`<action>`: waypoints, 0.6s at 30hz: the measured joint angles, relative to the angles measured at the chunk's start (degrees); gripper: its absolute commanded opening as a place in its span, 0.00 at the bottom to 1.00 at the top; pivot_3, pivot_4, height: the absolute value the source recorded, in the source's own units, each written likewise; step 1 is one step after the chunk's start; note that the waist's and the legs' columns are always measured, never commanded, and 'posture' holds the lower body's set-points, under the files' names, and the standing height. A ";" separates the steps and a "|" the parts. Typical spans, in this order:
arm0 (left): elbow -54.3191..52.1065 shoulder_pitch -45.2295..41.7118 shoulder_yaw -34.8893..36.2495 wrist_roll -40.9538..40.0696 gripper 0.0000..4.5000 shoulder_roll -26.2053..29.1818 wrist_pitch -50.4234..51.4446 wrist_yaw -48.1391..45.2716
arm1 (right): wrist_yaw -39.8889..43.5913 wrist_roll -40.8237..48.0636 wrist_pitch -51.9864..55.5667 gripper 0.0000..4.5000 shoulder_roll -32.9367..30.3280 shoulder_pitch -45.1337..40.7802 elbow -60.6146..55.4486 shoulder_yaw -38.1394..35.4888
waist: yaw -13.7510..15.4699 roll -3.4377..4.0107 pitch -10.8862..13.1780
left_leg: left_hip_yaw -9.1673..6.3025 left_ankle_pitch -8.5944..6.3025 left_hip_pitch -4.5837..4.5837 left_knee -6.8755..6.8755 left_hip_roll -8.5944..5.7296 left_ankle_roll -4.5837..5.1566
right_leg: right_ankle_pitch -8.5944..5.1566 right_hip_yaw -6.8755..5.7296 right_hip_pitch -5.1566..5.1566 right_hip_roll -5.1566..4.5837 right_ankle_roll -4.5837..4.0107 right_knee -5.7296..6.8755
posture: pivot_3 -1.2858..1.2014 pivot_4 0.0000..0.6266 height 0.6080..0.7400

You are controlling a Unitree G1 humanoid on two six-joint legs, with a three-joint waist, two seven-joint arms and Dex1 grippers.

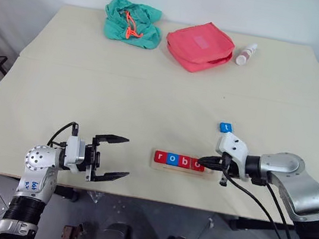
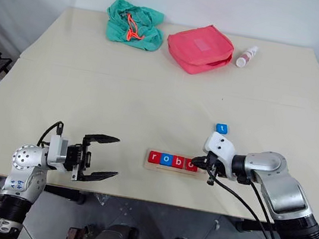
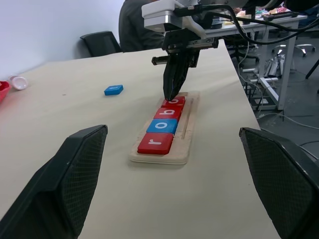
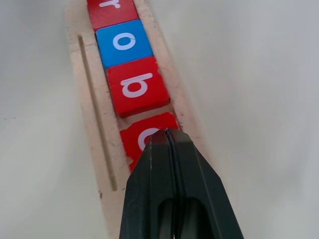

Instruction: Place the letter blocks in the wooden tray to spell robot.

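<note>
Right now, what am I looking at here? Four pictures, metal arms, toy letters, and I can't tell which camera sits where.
It is a two-armed robot. Two pictures come from its head, one from each wrist. The left gripper hangs open, holding nothing. The right gripper, shut with nothing between its fingers, has its tip at the fourth tile in the wooden tray, where the letter blocks read r, o, b, o. A blue t block lies on the table beyond. Farther back are a green cloth, red pouch and small bottle.

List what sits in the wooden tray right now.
Wooden tray holds four letter blocks: red r, blue o, red b, red o. The right tool, shut, partly covers the last.
</note>
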 measured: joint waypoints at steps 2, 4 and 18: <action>-0.04 0.00 0.00 0.00 1.00 0.00 0.00 0.03 | 0.05 0.45 0.53 0.00 -0.25 0.06 -0.56 -0.60 | -0.01 0.00 0.00 | 0.01 0.00 0.00 0.00 0.00 0.00 | 0.00 0.00 0.00 0.00 0.00 0.00 | 0.52 0.24 1.00; -0.12 -0.01 0.00 0.00 1.00 0.01 0.01 0.03 | 0.10 0.86 1.28 0.00 -1.65 0.45 -1.73 -1.44 | 0.01 0.00 0.00 | 0.00 0.00 0.00 -0.01 0.00 0.00 | 0.00 0.00 0.00 0.00 0.00 0.00 | 0.52 0.24 1.00; 0.21 -0.60 -0.01 0.00 1.00 -0.07 0.01 -0.04 | -0.57 0.18 -0.06 0.00 -4.19 5.18 -2.05 -3.00 | -0.03 0.00 0.00 | 0.03 0.00 0.00 -0.02 0.01 0.00 | 0.00 -0.01 0.00 0.00 0.00 -0.02 | 0.52 0.24 1.00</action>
